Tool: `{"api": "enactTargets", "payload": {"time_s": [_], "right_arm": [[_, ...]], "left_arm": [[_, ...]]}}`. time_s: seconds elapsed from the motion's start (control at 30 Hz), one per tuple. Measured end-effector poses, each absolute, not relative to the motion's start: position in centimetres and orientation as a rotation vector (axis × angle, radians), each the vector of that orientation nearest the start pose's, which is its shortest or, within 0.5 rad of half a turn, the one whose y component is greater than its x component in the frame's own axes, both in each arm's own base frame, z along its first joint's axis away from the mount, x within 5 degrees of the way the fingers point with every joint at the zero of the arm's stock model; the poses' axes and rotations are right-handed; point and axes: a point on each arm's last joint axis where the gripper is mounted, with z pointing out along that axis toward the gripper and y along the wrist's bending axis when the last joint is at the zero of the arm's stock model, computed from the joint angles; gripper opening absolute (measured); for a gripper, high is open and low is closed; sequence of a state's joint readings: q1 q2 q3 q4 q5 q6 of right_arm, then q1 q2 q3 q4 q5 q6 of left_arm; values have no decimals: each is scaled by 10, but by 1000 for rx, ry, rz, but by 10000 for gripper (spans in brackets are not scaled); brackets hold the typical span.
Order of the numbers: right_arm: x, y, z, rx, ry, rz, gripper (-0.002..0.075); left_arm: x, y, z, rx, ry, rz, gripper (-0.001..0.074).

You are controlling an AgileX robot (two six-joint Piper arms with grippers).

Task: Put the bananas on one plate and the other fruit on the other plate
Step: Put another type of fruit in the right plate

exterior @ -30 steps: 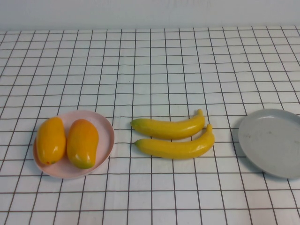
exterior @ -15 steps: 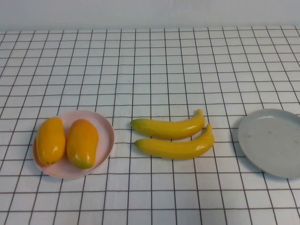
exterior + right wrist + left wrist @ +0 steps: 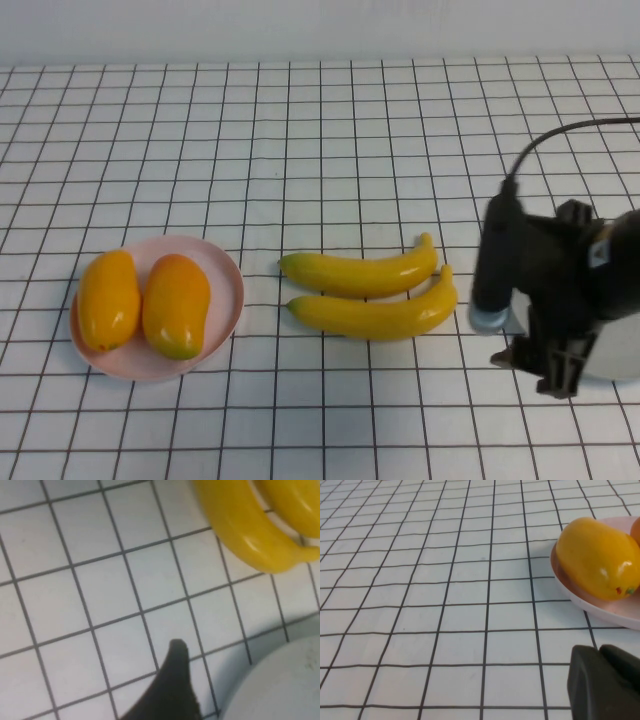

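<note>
While right gripper [image 3: 548,365] overlaps plate [image 3: 285,685], left gripper [image 3: 605,685] cropped

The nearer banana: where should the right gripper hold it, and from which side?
Probably at its thick middle, from above, jaws across its width. The nearer banana lies flat beside the farther banana. The right gripper is over the grey plate.

The two bananas [image 3: 372,294] look like smooth yellow plastic with a soft sheen, and the two mango-like fruits [image 3: 142,302] are glossier, showing bright highlights. The pink plate [image 3: 225,290] and the grey plate [image 3: 285,685] appear matt and smooth. The tablecloth [image 3: 300,140] is a matt white sheet with thin black grid lines. The right gripper [image 3: 545,365], above the grey plate, and the left gripper [image 3: 605,685], near the pink plate, are dull black plastic.
</note>
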State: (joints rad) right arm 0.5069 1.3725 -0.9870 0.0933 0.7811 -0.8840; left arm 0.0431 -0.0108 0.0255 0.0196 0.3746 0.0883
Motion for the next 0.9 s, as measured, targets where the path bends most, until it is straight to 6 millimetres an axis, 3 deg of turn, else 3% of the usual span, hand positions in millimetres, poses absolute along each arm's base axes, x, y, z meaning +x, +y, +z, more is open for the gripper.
{"api": "enactTargets", "payload": {"time_s": [0.17,0.47,0.73,0.9], "right_arm": [[263,178,251,-1842,2005,-58,594],[305,233,234,-1949,1924,-63,585],[318,251,210,-1988,1957,-31,578],[319,252,198,-2005,1981,-14,524]], "left_arm": [[52,3,171,55,1874,110,-4],[52,3,171,55,1874,110,-4],[52,3,171,55,1874,110,-4],[52,3,171,55,1874,110,-4]]}}
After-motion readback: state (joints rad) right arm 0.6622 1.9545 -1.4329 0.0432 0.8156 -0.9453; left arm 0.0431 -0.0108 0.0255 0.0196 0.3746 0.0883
